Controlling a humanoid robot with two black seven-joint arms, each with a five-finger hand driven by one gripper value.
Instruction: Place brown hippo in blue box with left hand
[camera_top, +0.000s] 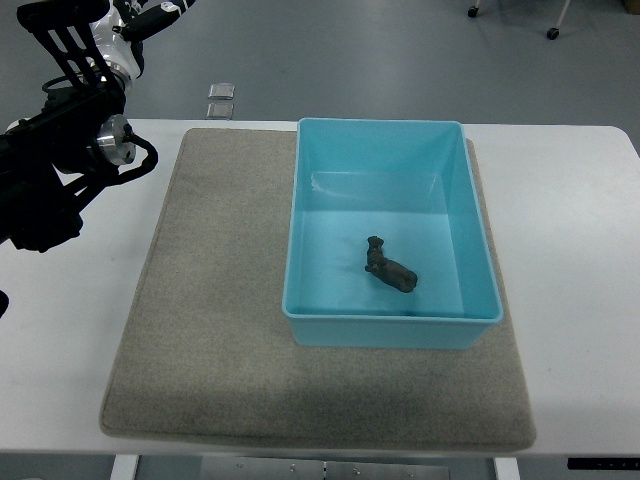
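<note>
Already the brown hippo (389, 269) lies inside the blue box (392, 320), near its front wall — small, rigid, likely light; pinch across its body. Far left, the left hand (75, 60) holds nothing — finger state unclear.

No readable text, label, brand, number or sign anywhere in the top view.
</note>
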